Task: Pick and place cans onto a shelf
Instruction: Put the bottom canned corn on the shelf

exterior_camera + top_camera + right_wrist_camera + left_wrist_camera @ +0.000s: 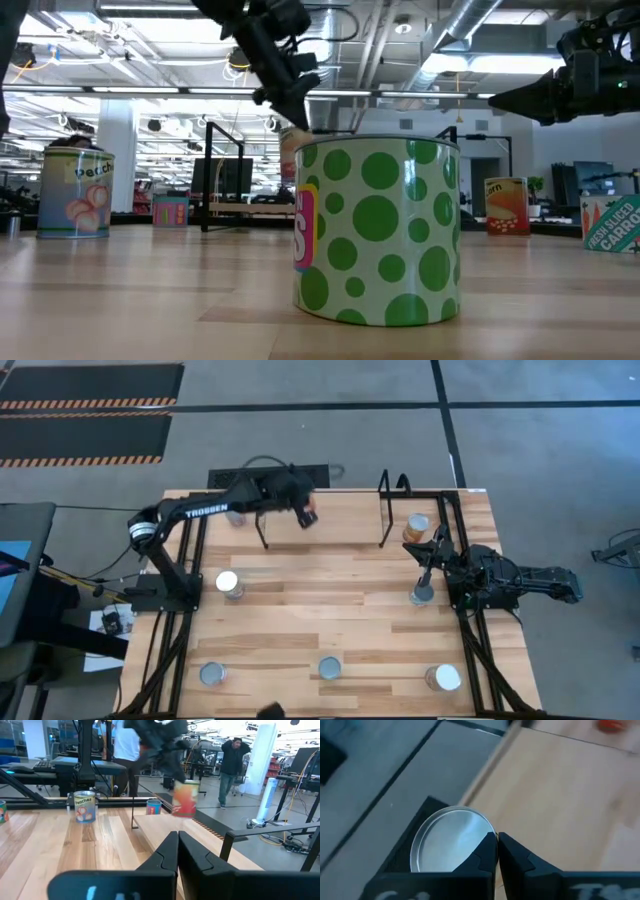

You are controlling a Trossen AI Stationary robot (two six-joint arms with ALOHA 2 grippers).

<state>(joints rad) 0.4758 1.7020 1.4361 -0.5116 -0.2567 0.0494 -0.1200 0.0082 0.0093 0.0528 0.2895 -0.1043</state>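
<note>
1. The left tool (305, 512) was clenched on an orange-labelled cylindrical tin with a silvery round top (309, 515), held in the air over the shelf's board at about 12 o'clock on the pale wooden plank surface (340, 610). In the left wrist view that tin's lid (449, 840) showed beside the two dark fingers (485, 860), which met in front of it.
2. The right tool (428, 552) hung at about 3 o'clock with its fingers pressed together, holding nothing; in the right wrist view they (172, 852) pointed toward the carried tin (185, 797).
3. The small rack of thin black tubing with a light wooden board (385, 510) stood at the far edge of the surface, its two upright side loops well apart.
4. A tan-labelled tin (416, 526) stood just beside the right loop, and a grey-topped tin (422, 595) stood near the right tool.
5. A white-topped tin (228, 583) stood at 9 o'clock, near the left arm's base.
6. Three more tins stood along the near edge: one at 7 o'clock (211, 674), a green polka-dotted tin (378, 232) at 6 o'clock, and one at 5 o'clock (443, 678).
7. Another tin (236, 517) sat partly hidden under the left arm.
</note>
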